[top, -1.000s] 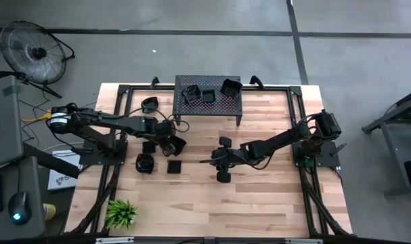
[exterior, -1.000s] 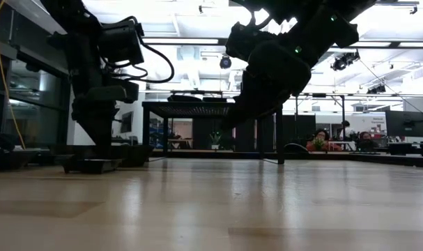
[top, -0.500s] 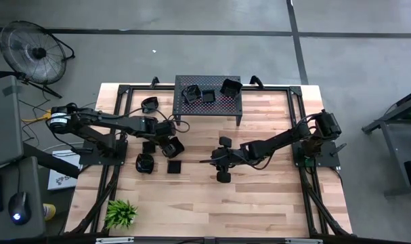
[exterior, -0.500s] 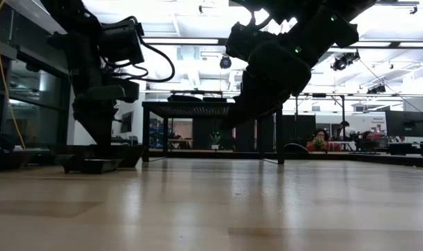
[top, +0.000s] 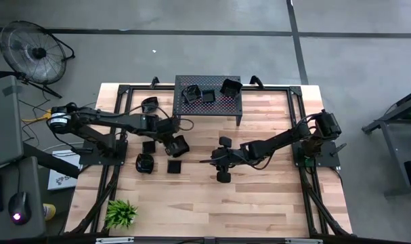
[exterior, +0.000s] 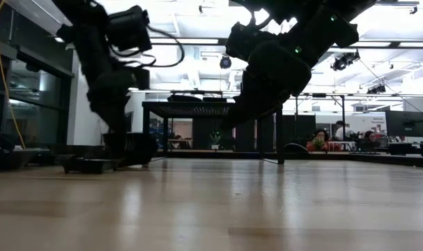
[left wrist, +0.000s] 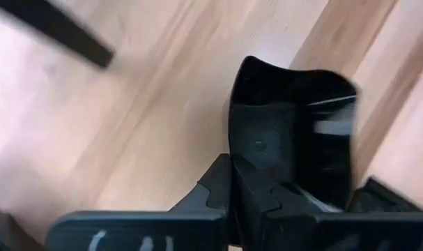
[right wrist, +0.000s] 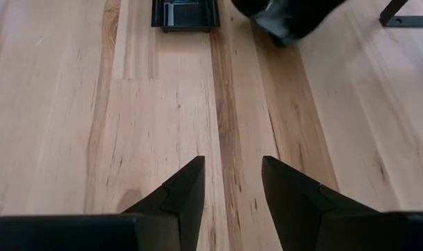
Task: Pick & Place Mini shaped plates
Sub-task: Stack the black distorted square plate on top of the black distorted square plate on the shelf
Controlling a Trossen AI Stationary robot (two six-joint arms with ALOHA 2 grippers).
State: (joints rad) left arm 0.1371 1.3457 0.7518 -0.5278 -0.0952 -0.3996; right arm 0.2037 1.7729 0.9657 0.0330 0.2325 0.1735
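Observation:
Several mini shaped plates, small and glossy black, lie on the wooden table: a square one [top: 174, 166], a round one [top: 145, 163], a small one [top: 148, 146] and one farther back [top: 149, 104]. Three more sit on the black perforated stand [top: 207, 102]. My left gripper [top: 172, 144] is shut on a squarish plate [left wrist: 291, 132] left of the table's middle. My right gripper [top: 222, 163] hovers open near the middle, over bare wood, with its fingers [right wrist: 187, 185] apart. My left gripper pinches the squarish plate's raised rim [left wrist: 249, 183] between its two fingers, at the edge nearest the wrist. The fingers slant steeply down from the table's left side. The plate stands tipped on edge beyond the fingertips, its hollow side showing, just clear of the table [exterior: 138, 148].
The stand's legs [exterior: 279, 139] rise at the far middle of the table. A small green plant [top: 121, 213] stands at the near left corner. The wood between the two grippers and toward the near edge is bare. A black frame [top: 120, 115] runs along the table's sides.
My left gripper has shut on the squarish plate's rim, then risen a little and shifted slightly toward the table's right, rolling its wrist. The plate has come up off the table and tipped on edge. My right gripper has kept still.

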